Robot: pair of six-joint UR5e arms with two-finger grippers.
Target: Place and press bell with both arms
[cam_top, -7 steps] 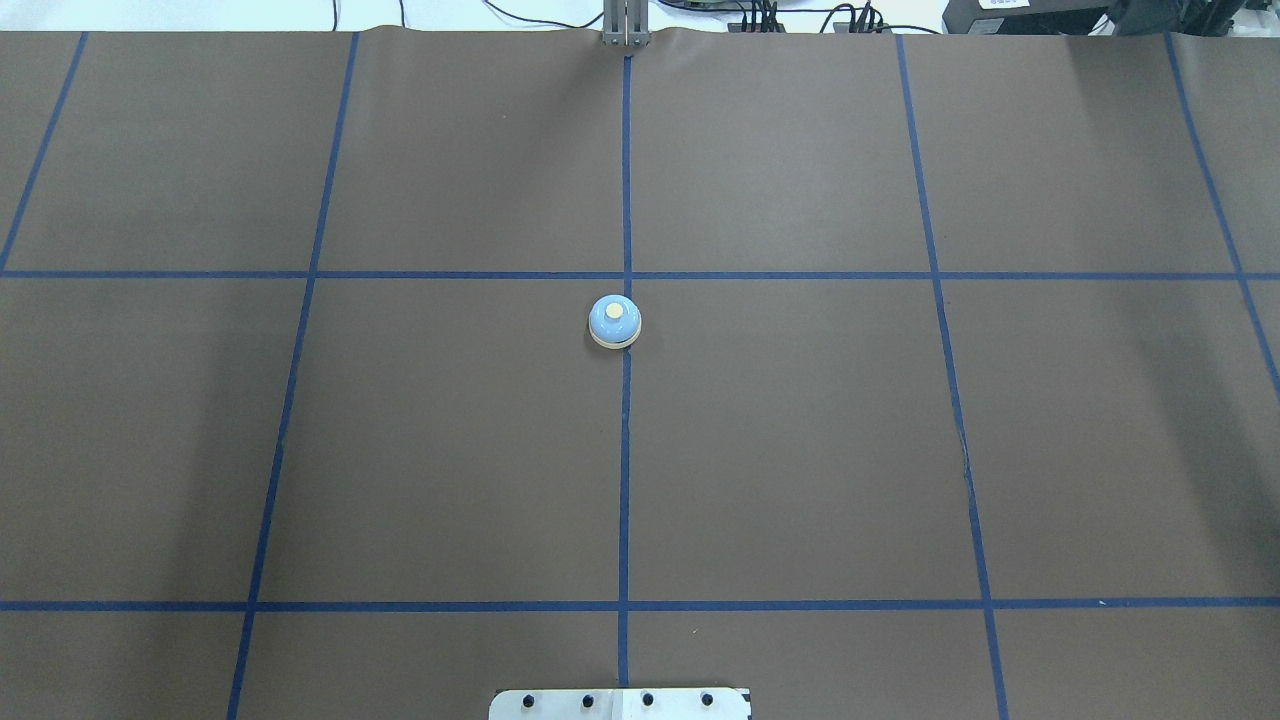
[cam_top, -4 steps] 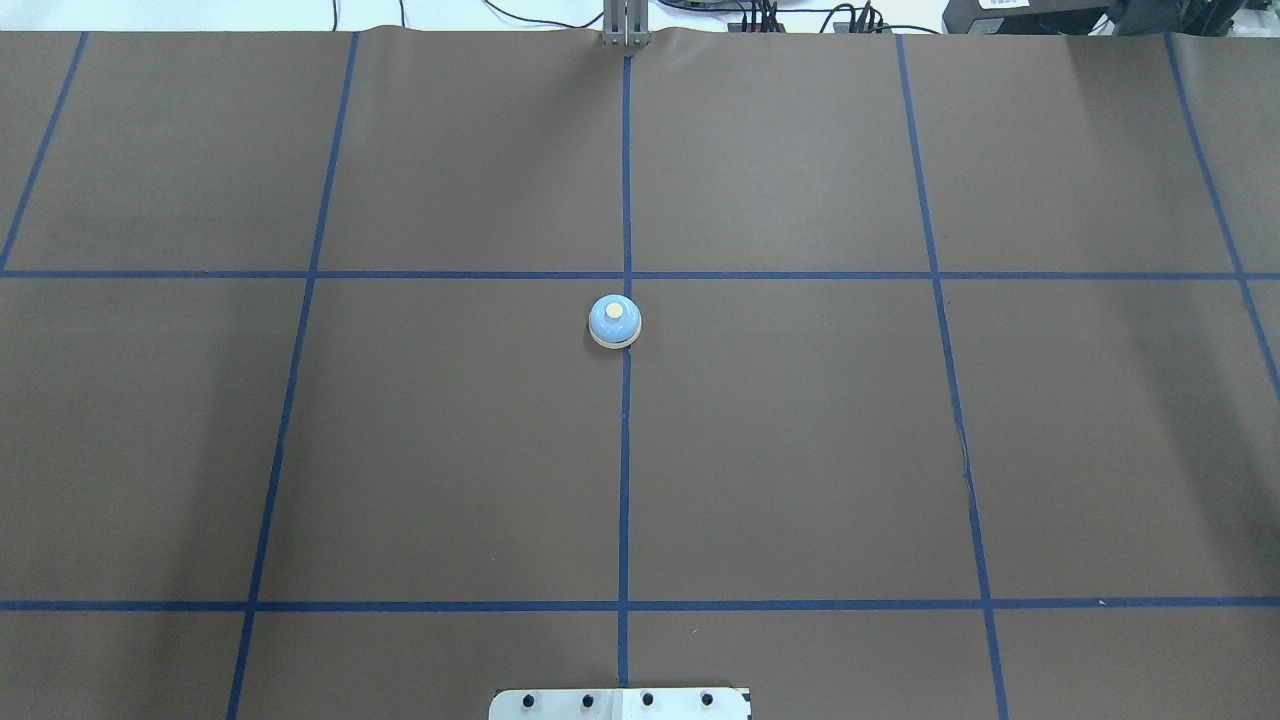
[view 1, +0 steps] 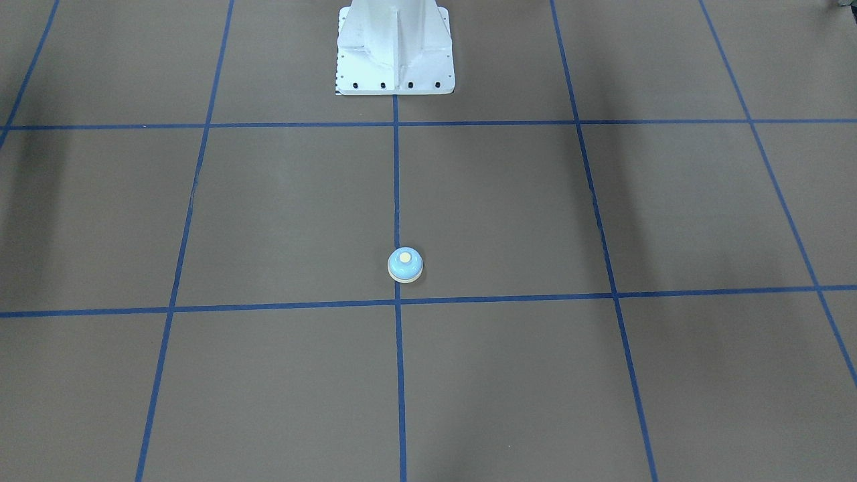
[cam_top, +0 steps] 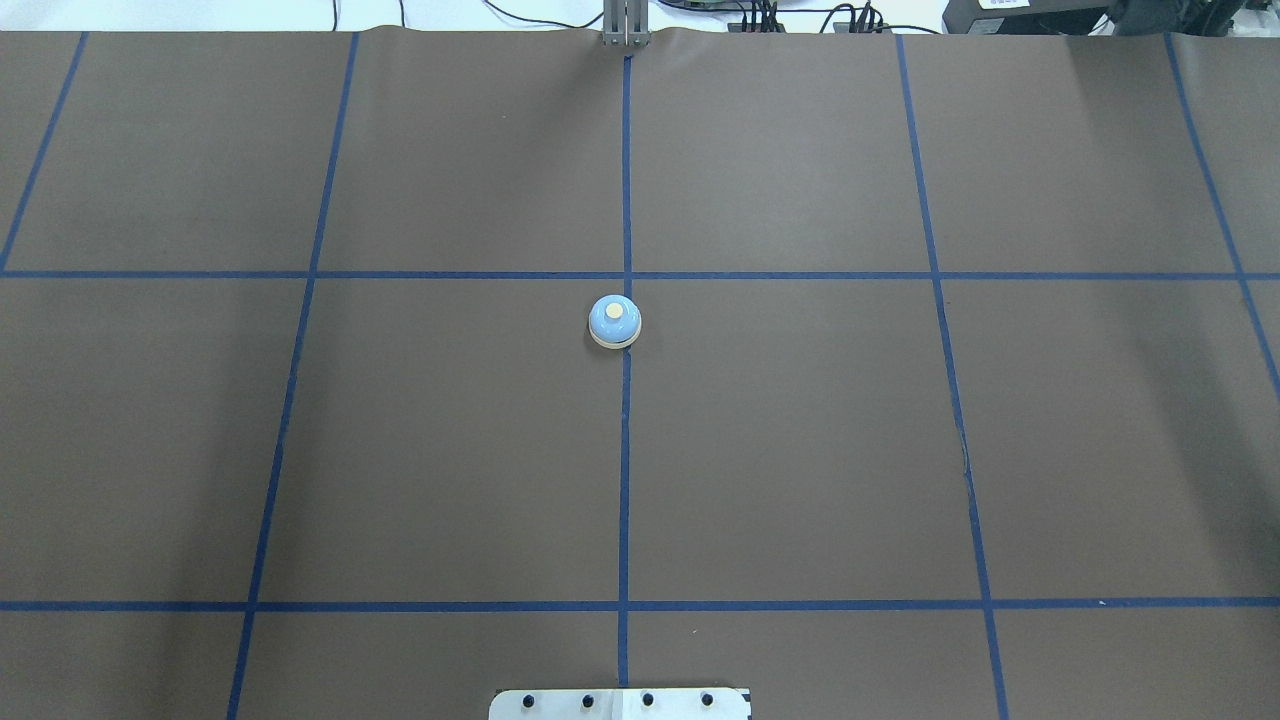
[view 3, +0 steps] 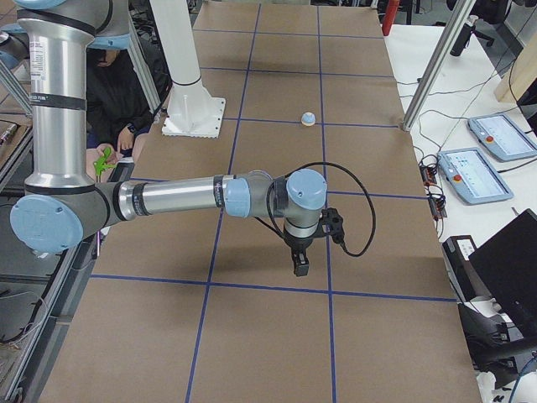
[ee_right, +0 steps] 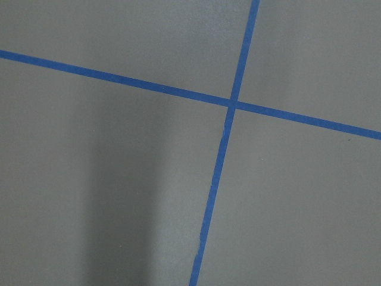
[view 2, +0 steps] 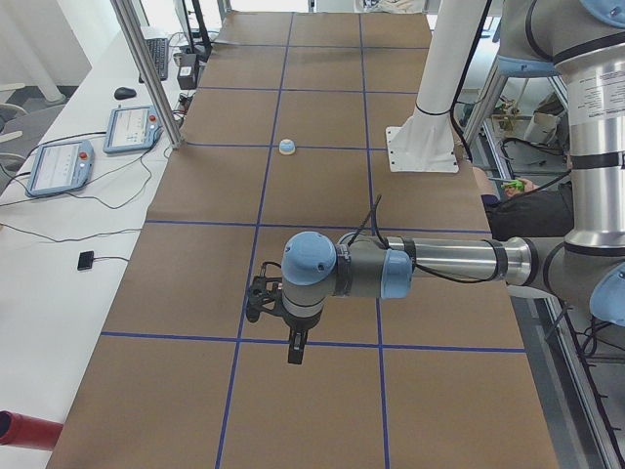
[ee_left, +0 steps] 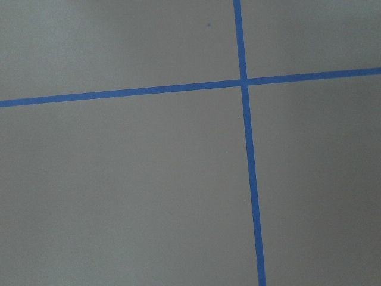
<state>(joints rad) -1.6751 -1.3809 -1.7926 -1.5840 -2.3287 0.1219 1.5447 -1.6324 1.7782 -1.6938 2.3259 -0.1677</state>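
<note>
Right now the bell sits upright on the brown table, on the blue centre tape line just on my side of the far cross line, its cream button facing up and nothing touching it. Neither of my arms shows from overhead or from the front, so both are parked well out toward the table's two ends. My left gripper hangs pointing down over a tape crossing near the left end, and my right gripper hangs the same way near the right end; each shows only in a side view, so I cannot tell whether their fingers are apart or together, and I would judge neither is carrying anything, though that is a guess at this range. Both wrist cameras see only bare mat and crossed tape, no bell. What matters for the coming move: the bell lies inward from each claw, toward the table's middle and nearer to my pedestal than the claws seem to hang. It is round, so no long axis to line up with, and neither arm looks clearly nearer.
</note>
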